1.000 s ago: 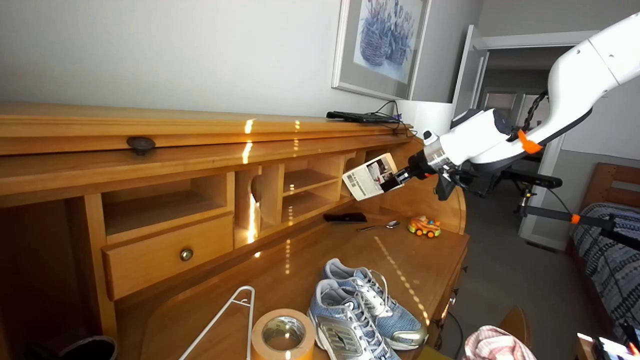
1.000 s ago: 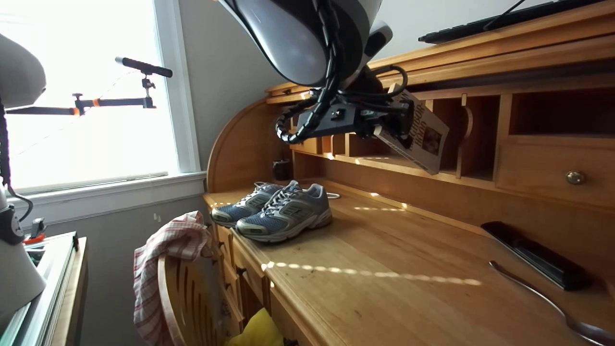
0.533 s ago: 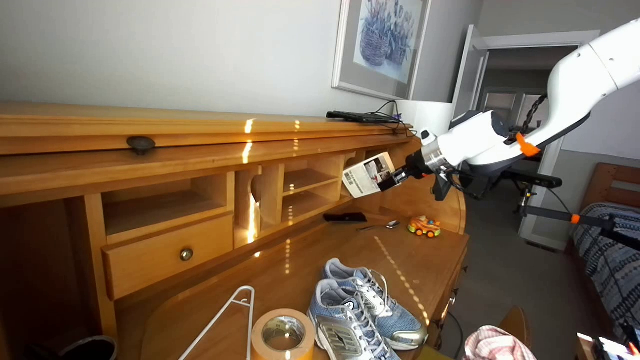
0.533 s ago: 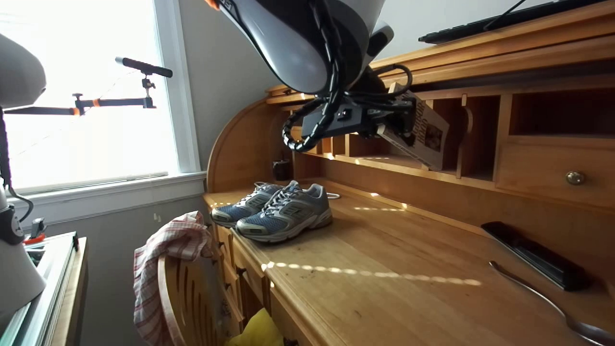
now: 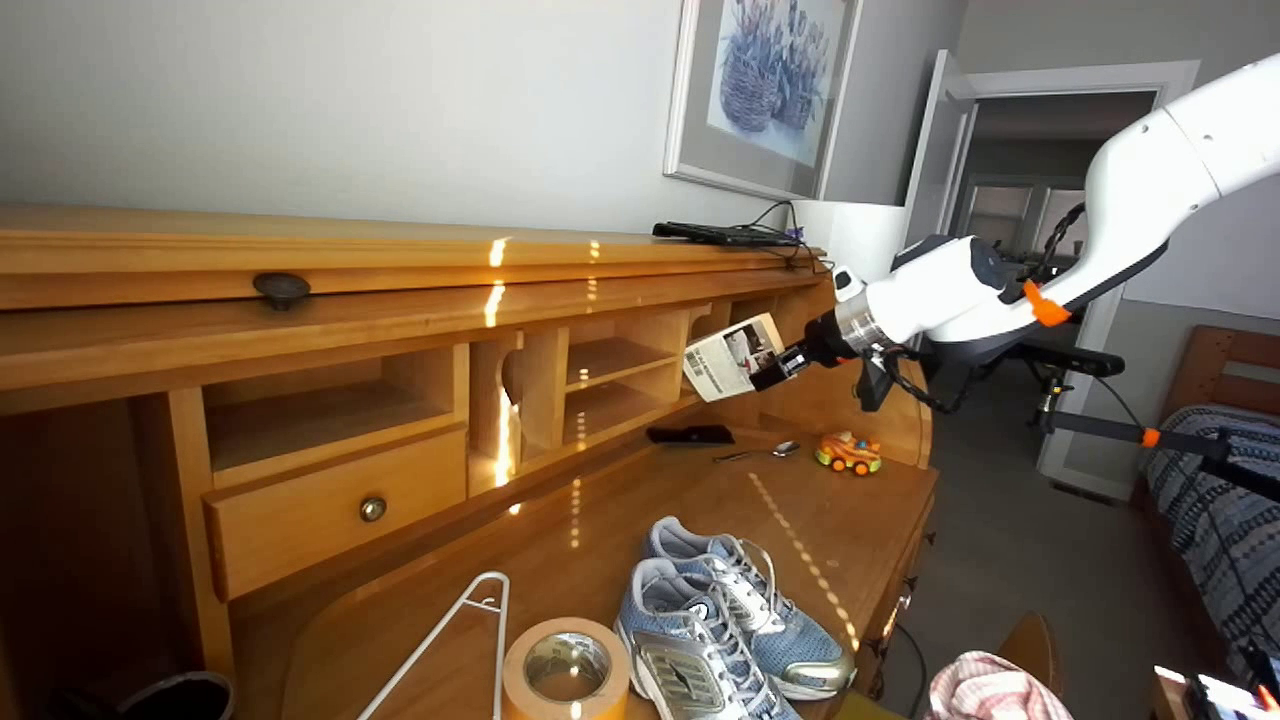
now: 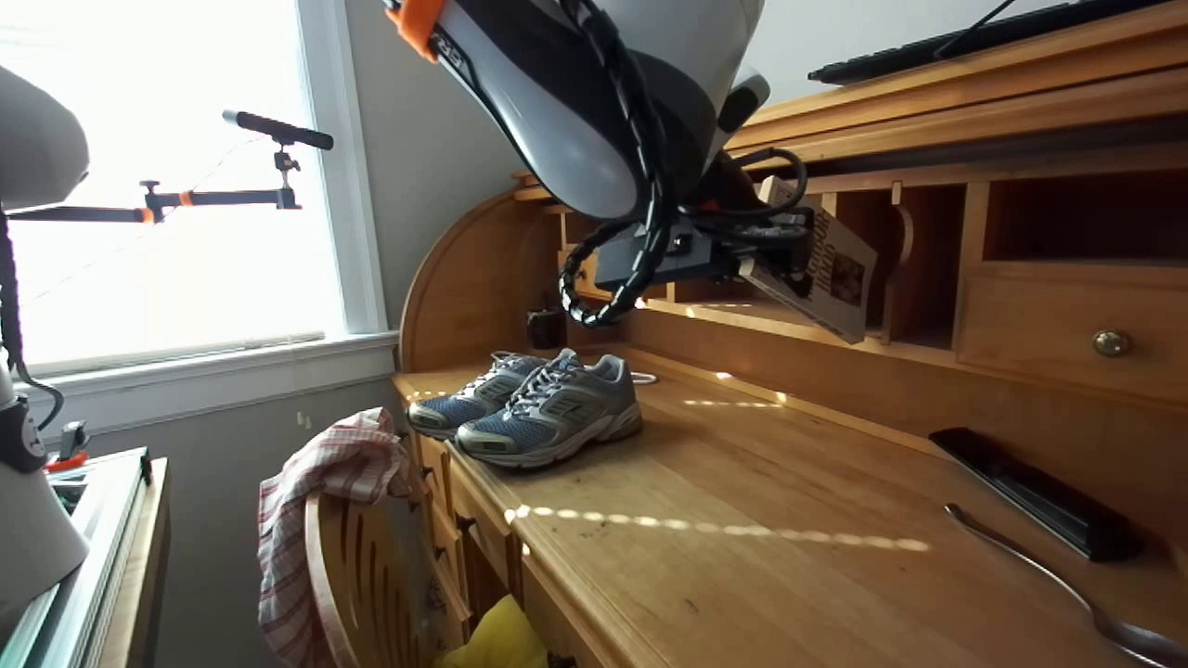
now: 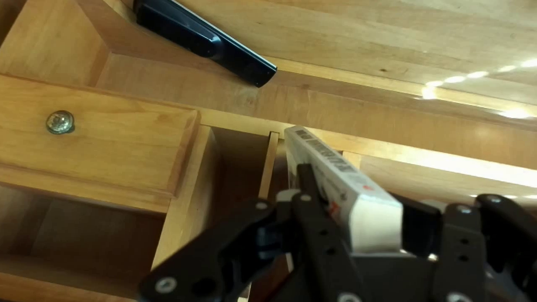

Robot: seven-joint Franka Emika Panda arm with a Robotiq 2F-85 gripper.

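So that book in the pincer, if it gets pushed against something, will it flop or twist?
Flopping looks unlikely: the book shows no sag, and its pages form a thick block. That thickness also suggests some heft. It could twist, since the pincer holds it toward one edge, leaving much of it sticking out.

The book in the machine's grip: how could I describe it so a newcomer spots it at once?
Find the wooden desk with cubbyholes along its back, then the white robot arm above it. At the arm's end, a black gripper clasps a tilted, pale book near those cubbyholes. Unlike the sneakers and spoon on the desk, it shows print and photos and alone is gripped.
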